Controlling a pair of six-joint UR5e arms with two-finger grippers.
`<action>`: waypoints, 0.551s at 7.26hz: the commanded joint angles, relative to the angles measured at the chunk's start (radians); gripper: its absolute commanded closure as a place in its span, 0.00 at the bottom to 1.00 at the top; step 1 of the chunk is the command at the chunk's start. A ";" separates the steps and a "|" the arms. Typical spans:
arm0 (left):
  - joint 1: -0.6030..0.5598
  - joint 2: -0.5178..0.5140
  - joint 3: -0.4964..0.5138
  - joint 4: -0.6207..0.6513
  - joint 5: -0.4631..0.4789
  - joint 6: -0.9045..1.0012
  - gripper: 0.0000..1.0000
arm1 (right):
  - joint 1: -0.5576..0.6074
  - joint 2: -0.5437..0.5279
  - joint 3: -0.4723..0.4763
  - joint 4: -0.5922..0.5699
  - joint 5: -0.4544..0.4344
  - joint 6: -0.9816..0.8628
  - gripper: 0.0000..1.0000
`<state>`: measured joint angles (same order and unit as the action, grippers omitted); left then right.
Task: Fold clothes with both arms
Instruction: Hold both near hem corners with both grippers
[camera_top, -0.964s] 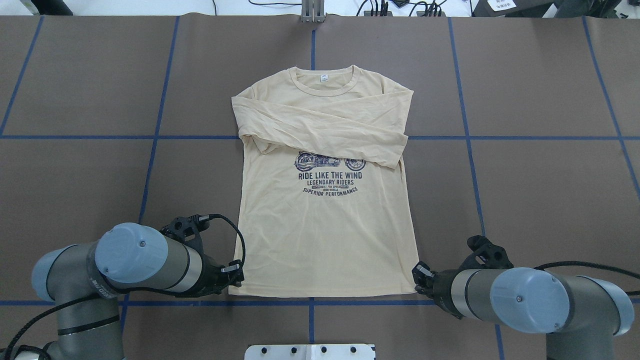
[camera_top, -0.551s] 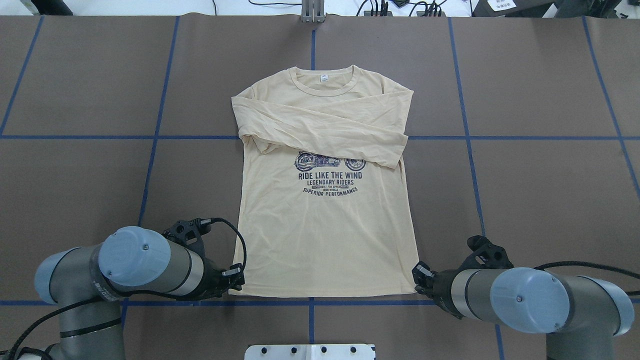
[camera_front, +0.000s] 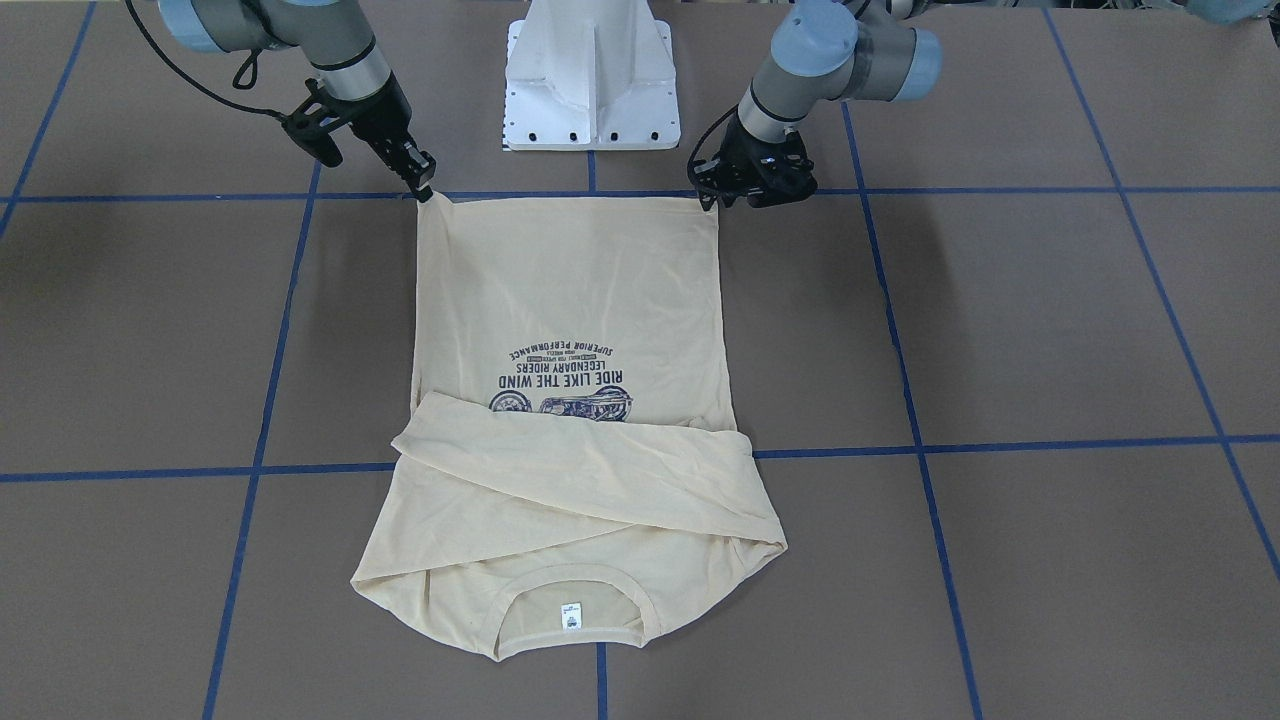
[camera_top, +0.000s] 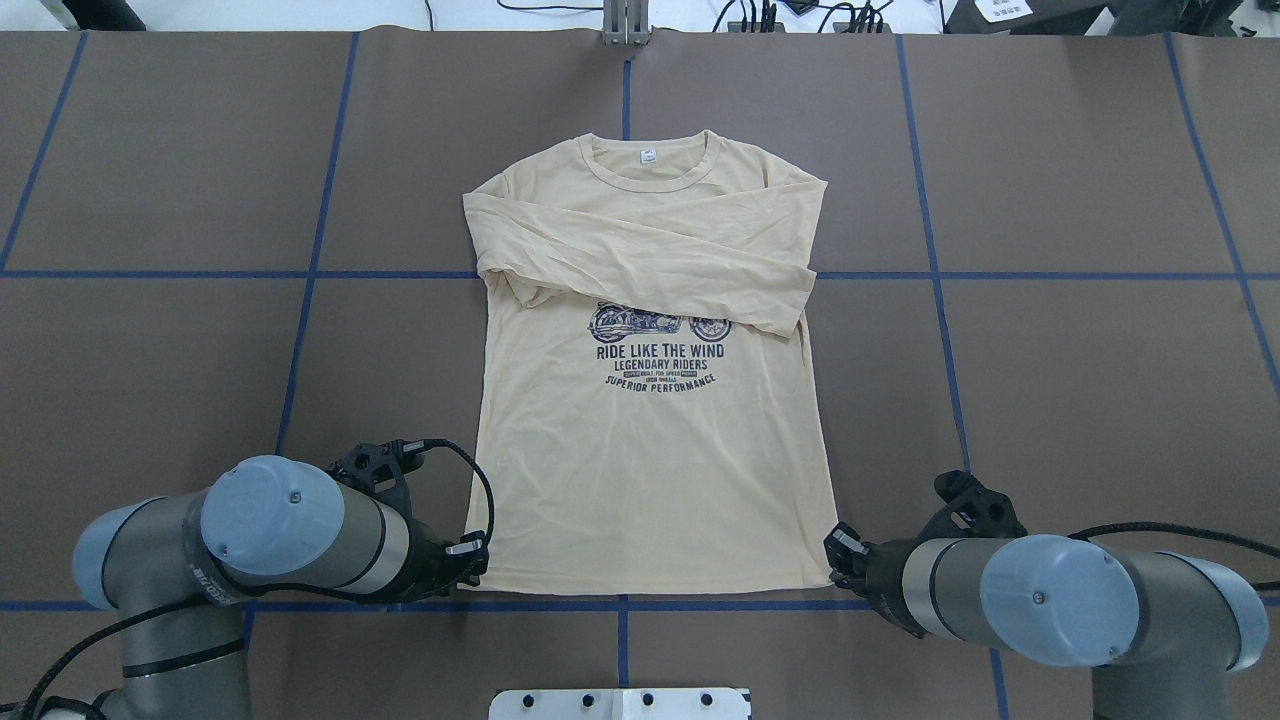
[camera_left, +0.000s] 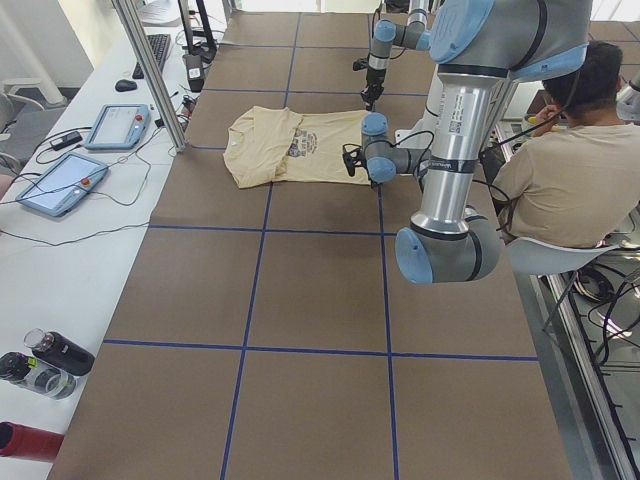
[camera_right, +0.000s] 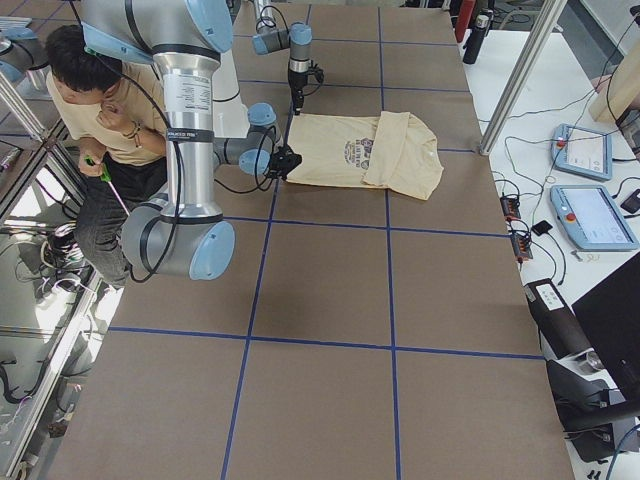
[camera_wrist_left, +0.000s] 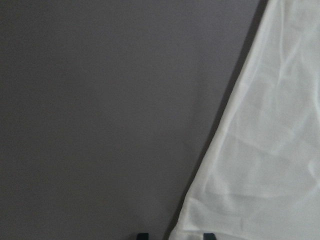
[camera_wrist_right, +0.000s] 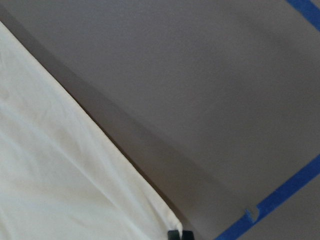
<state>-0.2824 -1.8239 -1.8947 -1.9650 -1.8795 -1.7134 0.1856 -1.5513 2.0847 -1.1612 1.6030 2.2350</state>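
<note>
The cream-yellow long-sleeved shirt (camera_top: 650, 480) lies flat and face up in the middle of the table, both sleeves folded across the chest above the navy print, collar at the far side. My left gripper (camera_top: 476, 560) sits low at the hem's near left corner. In the left wrist view its fingertips (camera_wrist_left: 142, 235) stand apart on either side of the shirt's (camera_wrist_left: 270, 150) corner, so it is open. My right gripper (camera_front: 427, 190) is shut on the other hem corner of the shirt (camera_front: 570, 290), which peaks up slightly. In the right wrist view its fingertips (camera_wrist_right: 174, 235) sit together at the cloth's (camera_wrist_right: 65, 175) tip.
Blue tape lines (camera_top: 300, 340) cross the brown table cover. The white pedestal base (camera_front: 590, 80) stands just behind the hem. A person (camera_left: 560, 180) sits behind the robot. Tablets (camera_left: 60, 180) and bottles (camera_left: 50, 360) lie on the side bench.
My left arm has shifted slightly toward the table's near edge, bringing its gripper down to the hem corner. The right arm and the shirt have not visibly moved.
</note>
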 joint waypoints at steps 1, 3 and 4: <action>0.003 0.000 -0.001 0.000 -0.001 0.000 0.59 | 0.000 -0.001 0.002 0.000 0.000 0.000 1.00; 0.005 0.000 -0.001 0.000 -0.001 0.000 0.67 | 0.000 -0.001 0.002 0.000 0.000 0.000 1.00; 0.005 0.001 0.002 0.000 -0.001 0.000 0.80 | 0.000 -0.001 0.002 0.000 0.000 0.000 1.00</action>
<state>-0.2781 -1.8237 -1.8947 -1.9651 -1.8806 -1.7134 0.1856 -1.5523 2.0861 -1.1612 1.6030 2.2350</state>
